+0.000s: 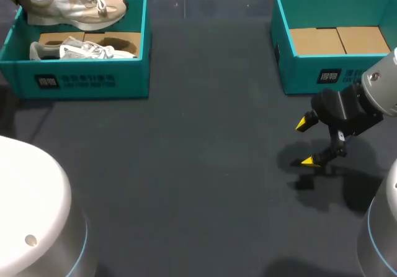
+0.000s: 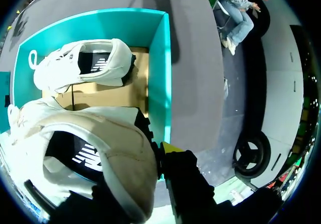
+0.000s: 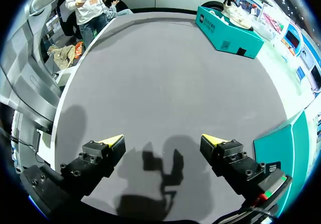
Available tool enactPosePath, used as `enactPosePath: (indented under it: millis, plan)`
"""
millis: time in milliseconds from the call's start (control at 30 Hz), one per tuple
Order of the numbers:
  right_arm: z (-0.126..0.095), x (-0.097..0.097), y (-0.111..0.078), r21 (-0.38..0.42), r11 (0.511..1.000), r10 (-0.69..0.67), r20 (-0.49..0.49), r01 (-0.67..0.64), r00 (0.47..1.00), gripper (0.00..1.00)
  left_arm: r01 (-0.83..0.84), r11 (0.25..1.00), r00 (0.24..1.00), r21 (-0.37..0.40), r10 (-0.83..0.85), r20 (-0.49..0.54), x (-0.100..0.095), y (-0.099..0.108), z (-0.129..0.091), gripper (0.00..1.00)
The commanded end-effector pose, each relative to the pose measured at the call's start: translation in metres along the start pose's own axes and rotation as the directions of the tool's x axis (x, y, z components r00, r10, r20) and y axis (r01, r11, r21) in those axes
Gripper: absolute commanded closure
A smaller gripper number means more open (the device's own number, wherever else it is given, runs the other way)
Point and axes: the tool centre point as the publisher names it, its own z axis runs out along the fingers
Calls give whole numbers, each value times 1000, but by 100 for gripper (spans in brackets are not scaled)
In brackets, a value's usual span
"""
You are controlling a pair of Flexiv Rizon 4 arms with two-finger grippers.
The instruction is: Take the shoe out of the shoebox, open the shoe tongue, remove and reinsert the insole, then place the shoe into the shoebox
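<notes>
A beige and white shoe (image 1: 71, 5) hangs above the teal left shoebox (image 1: 87, 81), tilted over its back rim. My left gripper (image 2: 159, 156) is shut on its heel end; only one yellow fingertip (image 2: 170, 147) shows beside the shoe (image 2: 95, 148), the other is hidden behind it. A second shoe (image 1: 80, 50) stands upright on the cardboard floor of that box (image 2: 161, 73), below the held one. My right gripper (image 1: 304, 142) hovers low over the dark table at the right, open and empty (image 3: 162, 140).
A second teal shoebox (image 1: 310, 75) with only cardboard inside stands at the back right, just behind my right gripper. Dark tabletop (image 1: 198, 165) stretches between the two boxes. White arm bases sit at the front left and front right corners.
</notes>
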Motion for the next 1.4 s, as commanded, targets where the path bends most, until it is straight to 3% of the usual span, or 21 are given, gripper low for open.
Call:
enactPosePath:
  millis: [33,767,1400]
  plan:
    - [0,1,0,2,1000,0,2,0,1000,0,-5,1000,1000,7,5,-8,-7,4,16,100]
    - [0,1,0,2,1000,0,2,0,1000,0,58,996,998,74,-56,-40,-31,10,65,100]
    - [0,1,0,2,1000,0,2,0,1000,0,71,993,996,93,-66,-54,-46,19,94,100]
